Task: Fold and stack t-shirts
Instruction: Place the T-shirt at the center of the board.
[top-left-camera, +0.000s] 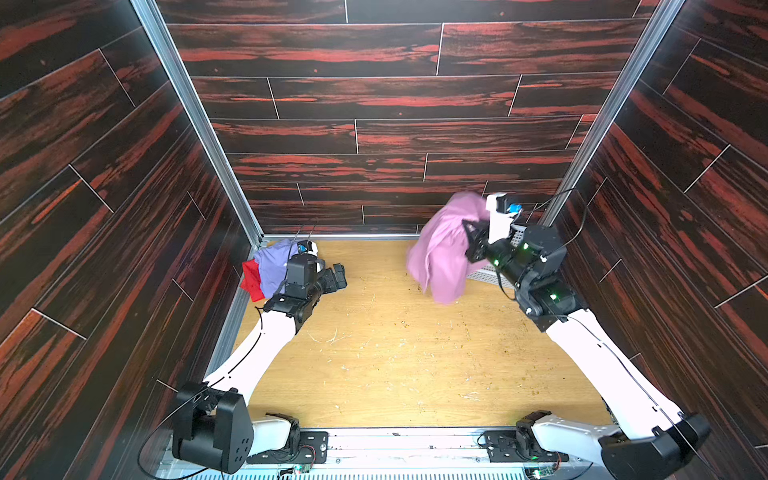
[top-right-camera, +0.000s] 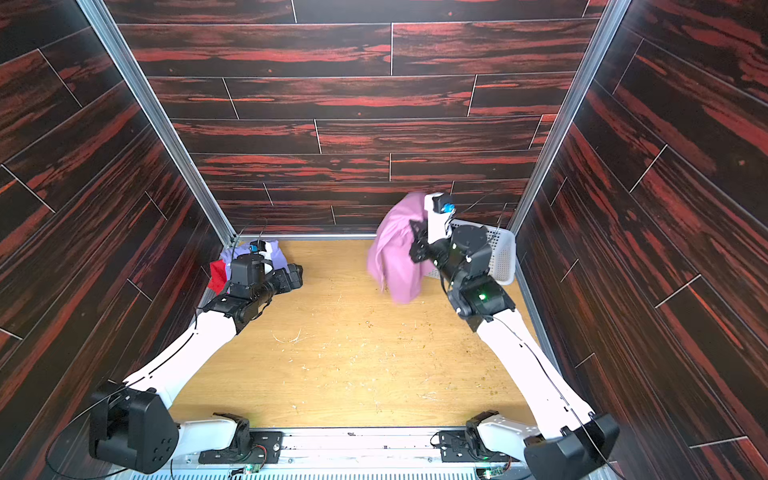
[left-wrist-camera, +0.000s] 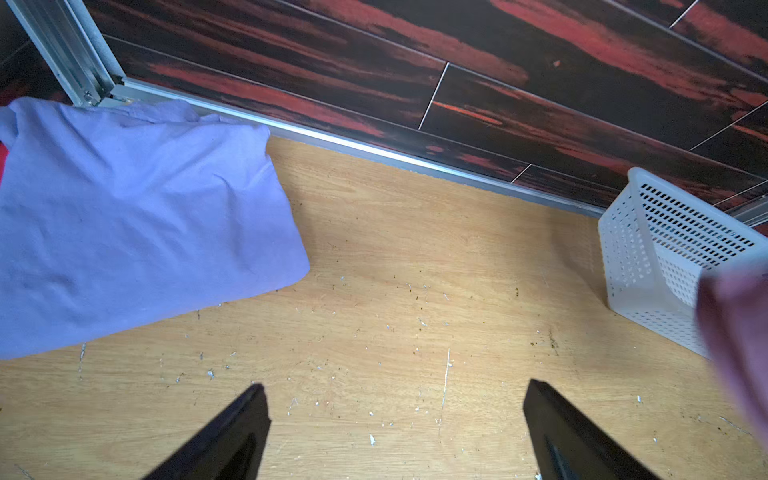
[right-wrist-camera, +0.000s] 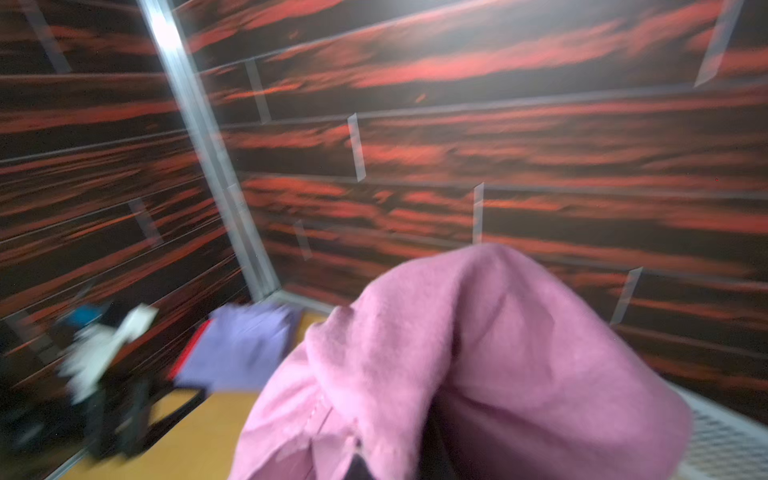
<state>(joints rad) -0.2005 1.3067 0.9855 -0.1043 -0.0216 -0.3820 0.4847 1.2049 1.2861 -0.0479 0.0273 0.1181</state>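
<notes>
Dark wall panels (top-left-camera: 374, 99) streaked red and black enclose a pale wooden tabletop (top-left-camera: 395, 353) flecked with small scratches and crumbs. At the far left corner a red t-shirt (top-left-camera: 251, 280) lies flat with a folded lavender t-shirt (top-left-camera: 272, 266) on top of it, so only the red edge shows in both top views. Just beside that stack the left gripper (top-left-camera: 338, 276) hovers above bare wood, its jaws spread wide and holding nothing; the left wrist view shows both dark fingers (left-wrist-camera: 232, 436) well apart. Farther right, a pink-mauve t-shirt (top-left-camera: 440, 253) hangs bunched in the air, clear of the table, draped over the right gripper (top-left-camera: 468, 243), whose jaws are pinched together on the cloth. Behind that arm, in the far right corner, sits a white perforated basket (top-right-camera: 503, 253).
</notes>
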